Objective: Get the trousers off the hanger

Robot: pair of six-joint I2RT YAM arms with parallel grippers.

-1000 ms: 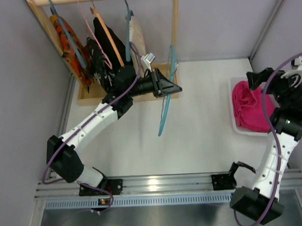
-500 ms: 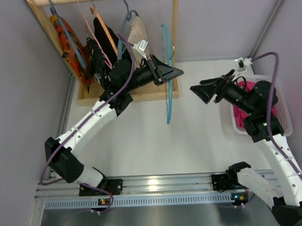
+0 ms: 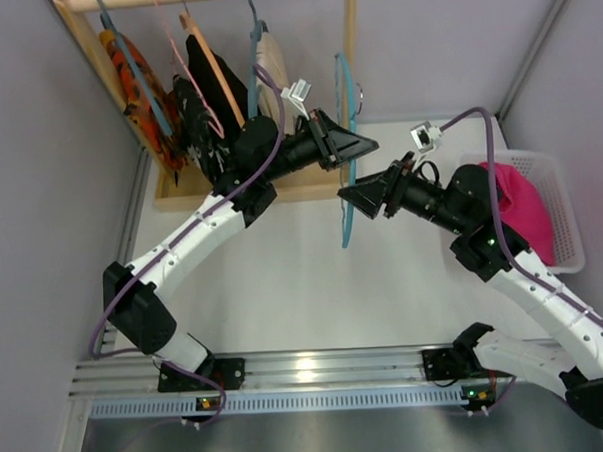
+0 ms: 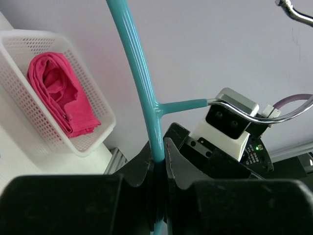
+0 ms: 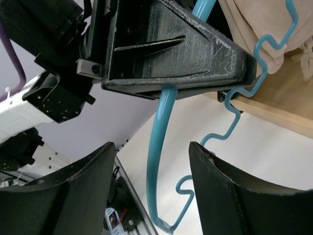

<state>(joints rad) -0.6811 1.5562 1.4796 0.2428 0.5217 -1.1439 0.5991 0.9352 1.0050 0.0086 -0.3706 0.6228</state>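
Far left corner of the table (image 3: 404,282): wooden rack (image 3: 352,44), several garments (image 3: 201,100) hung on it. Right edge: white basket (image 3: 560,225), pink trousers (image 3: 516,202) bundled inside, off the hanger. Above mid-table, toward the far edge: bare teal hanger (image 3: 345,229), upright in the air, well apart from the basket. Left gripper (image 3: 353,144) clenched on the hanger's bar. Right gripper (image 3: 348,196) just beside it, fingers (image 5: 78,196) spread, teal bar between them, neither finger touching it.

Clothes rack (image 3: 352,19) (wooden) holds several hung garments (image 3: 135,81).
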